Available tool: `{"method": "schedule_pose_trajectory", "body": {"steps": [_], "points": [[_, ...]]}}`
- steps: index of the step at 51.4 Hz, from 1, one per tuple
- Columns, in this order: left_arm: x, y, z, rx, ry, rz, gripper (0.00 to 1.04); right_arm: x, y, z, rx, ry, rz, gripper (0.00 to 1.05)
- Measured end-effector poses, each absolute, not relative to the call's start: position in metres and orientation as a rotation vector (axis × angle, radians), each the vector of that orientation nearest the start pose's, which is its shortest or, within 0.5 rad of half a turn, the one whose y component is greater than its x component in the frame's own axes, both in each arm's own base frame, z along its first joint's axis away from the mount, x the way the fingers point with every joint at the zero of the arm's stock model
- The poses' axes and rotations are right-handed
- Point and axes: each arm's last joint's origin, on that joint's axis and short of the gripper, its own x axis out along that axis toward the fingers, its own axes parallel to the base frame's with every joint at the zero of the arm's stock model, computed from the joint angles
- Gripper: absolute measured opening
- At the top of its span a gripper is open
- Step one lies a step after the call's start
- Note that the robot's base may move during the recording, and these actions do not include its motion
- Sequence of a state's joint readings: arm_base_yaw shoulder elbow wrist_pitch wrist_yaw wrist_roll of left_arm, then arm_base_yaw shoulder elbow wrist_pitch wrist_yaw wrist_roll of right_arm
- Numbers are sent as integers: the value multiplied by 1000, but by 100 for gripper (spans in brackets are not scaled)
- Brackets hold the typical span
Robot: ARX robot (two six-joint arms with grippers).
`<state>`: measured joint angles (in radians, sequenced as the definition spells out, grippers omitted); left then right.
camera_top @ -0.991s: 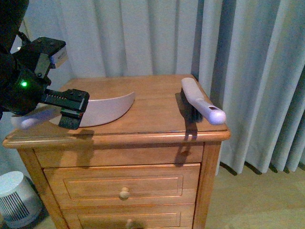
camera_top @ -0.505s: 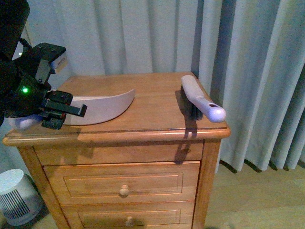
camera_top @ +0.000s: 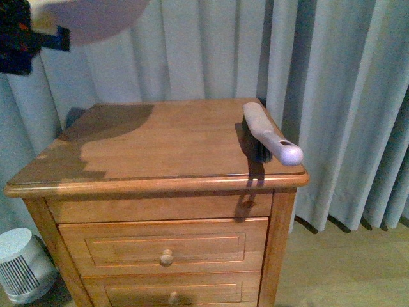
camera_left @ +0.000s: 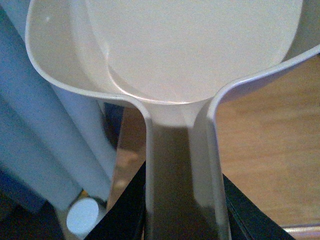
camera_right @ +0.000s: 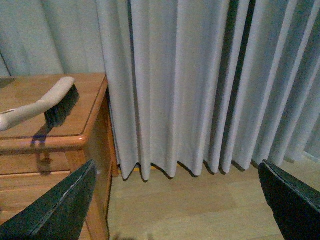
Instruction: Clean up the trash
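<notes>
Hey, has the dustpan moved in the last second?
Yes. The dustpan has risen off the nightstand top and now hangs high at the left, in front of the curtain.

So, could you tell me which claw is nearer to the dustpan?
Left. The left claw grips the dustpan by its handle, held high; the right claw hangs open beside the nightstand, far from the dustpan.

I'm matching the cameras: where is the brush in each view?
Front view: brush lies along the right edge of the nightstand, handle toward the front corner.
Left wrist view: not in it; dustpan fills it.
Right wrist view: brush on the nightstand beside the curtain.
Shared landmark: the nightstand's wooden top.
</notes>
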<state>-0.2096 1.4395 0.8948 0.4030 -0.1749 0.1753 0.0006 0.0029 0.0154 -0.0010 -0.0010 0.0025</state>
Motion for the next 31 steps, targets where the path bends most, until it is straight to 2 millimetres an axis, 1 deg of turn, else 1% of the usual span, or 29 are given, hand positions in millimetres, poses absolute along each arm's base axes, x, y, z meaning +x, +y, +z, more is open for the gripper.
{"method": "schedule_pose_trajectory", "body": {"steps": [1,3,4,6,11,15,19,20,21,27,31], "points": [[312,-61,277,202,119,-47,27,97,0,168,2,-12,2,97],[296,-60,280,204,53,-45,27,97,0,168,2,-12,2,97],[292,-59,280,206,36,-44,27,97,0,168,3,-12,2,97],[275,-56,281,205,-23,-42,27,97,0,168,3,-12,2,97],[231,-46,279,189,-142,-32,27,97,0,168,3,-12,2,97],[186,-31,273,174,-204,-28,27,97,0,168,2,-12,2,97],[156,-20,266,155,-229,-30,27,97,0,168,2,-12,2,97],[146,-16,264,151,-241,-37,27,97,0,168,2,-12,2,97],[143,-15,263,144,-244,-40,27,97,0,168,2,-12,2,97],[109,-1,256,97,-300,-42,27,97,0,168,2,-12,2,97],[99,3,256,78,-359,-36,27,97,0,168,2,-12,2,97]]}}
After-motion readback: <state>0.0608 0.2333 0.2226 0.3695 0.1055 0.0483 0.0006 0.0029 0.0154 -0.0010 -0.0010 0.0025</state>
